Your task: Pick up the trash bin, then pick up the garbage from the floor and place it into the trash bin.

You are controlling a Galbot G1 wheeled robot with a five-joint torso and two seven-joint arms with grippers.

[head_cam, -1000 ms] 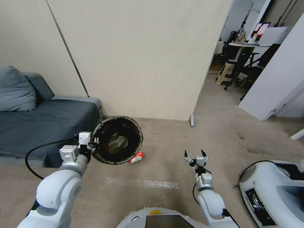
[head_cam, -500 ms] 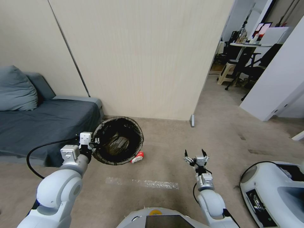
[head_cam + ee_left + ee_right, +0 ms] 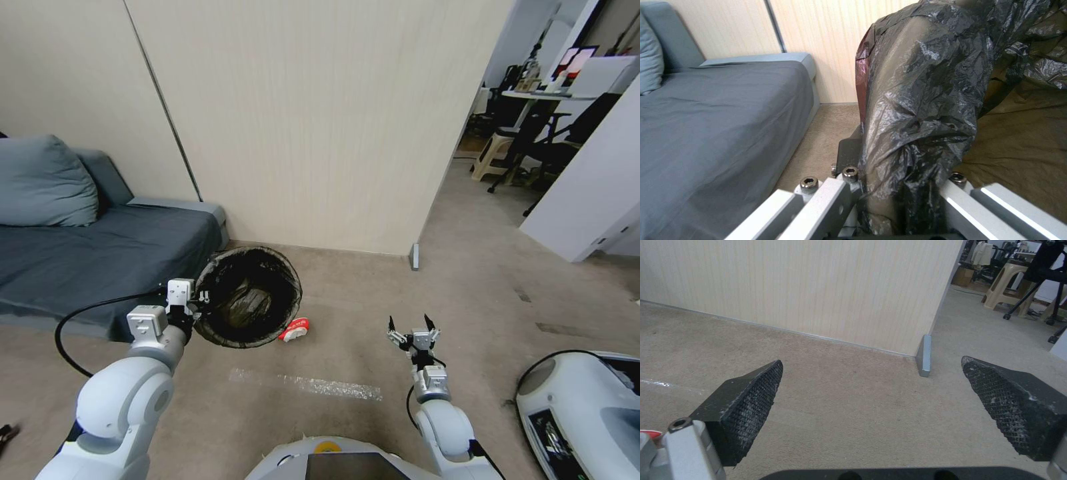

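Left gripper (image 3: 198, 303) clamped on the rim of the trash bin (image 3: 248, 295), held up beside the sofa (image 3: 100, 260), white wall hidden under black liner; red-and-white garbage (image 3: 294, 330) on carpet just past the bin; right gripper (image 3: 411, 328) spread wide, empty, well apart from the bin

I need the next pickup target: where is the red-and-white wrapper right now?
In the head view the red-and-white wrapper lies on the carpet just right of the trash bin held by the left hand, left of the open right hand.
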